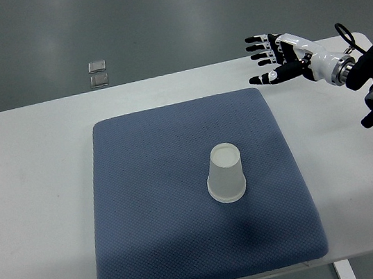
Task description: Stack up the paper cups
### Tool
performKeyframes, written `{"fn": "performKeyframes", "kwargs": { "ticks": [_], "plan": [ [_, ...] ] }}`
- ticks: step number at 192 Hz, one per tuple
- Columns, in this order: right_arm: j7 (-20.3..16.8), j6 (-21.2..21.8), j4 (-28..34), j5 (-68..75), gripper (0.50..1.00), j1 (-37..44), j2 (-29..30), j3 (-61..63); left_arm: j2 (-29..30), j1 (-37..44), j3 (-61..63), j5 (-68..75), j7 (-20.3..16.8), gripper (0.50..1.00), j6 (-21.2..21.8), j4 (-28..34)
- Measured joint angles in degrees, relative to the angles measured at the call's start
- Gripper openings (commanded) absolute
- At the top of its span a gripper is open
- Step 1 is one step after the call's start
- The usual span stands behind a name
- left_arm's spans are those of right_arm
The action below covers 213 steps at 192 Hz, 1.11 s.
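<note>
- Grey floor (154, 18) fills the background beyond a white table (28, 205), with two small square plates (99, 73) set into it just past the table's far edge.
- The middle of the table is covered by a blue padded mat (153, 243), which looks soft and grippy.
- On the mat, a little right of its middle, stands a white paper cup (225, 173), upside down, base up and rim on the fabric. Whether it is one cup or several nested I cannot tell.
- It should be very light and thin-walled, easy to crush or tip, so a gentle hold around the side wall, about mid-height, seems safest.
- Above the table's far right corner, well apart from the cup, the right hand (274, 58) hangs with fingers spread, holding and touching nothing.
</note>
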Motion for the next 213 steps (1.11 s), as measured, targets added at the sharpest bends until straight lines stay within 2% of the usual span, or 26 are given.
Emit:
{"fn": "performKeyframes", "kwargs": {
  "ticks": [50,98,112,121,145,158,213],
  "plan": [
    [-0.88,-4.86,-3.06,6.32,0.887,-3.95,5.40,6.86,0.00,0.00,-0.01,0.00,0.00,1.000,0.00,0.00],
    [-0.90,-7.83,-5.13,6.95,0.887,-6.24,9.15,10.62,0.00,0.00,-0.04,0.00,0.00,1.000,0.00,0.00],
    [-0.90,-10.17,-5.82,6.95,0.893,-6.31,10.39,11.22,0.00,0.00,-0.04,0.00,0.00,1.000,0.00,0.00],
    [-0.75,-12.45,-6.02,6.95,0.915,-6.30,11.25,11.35,0.00,0.00,-0.04,0.00,0.00,1.000,0.00,0.00],
    [-0.36,-20.19,-6.10,6.95,0.915,-6.30,12.95,11.44,0.00,0.00,-0.04,0.00,0.00,1.000,0.00,0.00],
    [-0.31,-22.52,-6.10,6.95,0.915,-6.30,13.47,11.44,0.00,0.00,-0.04,0.00,0.00,1.000,0.00,0.00],
    [-0.19,-23.84,-5.98,6.95,0.917,-6.68,14.06,11.22,0.00,0.00,-0.04,0.00,0.00,1.000,0.00,0.00]
  ]
}}
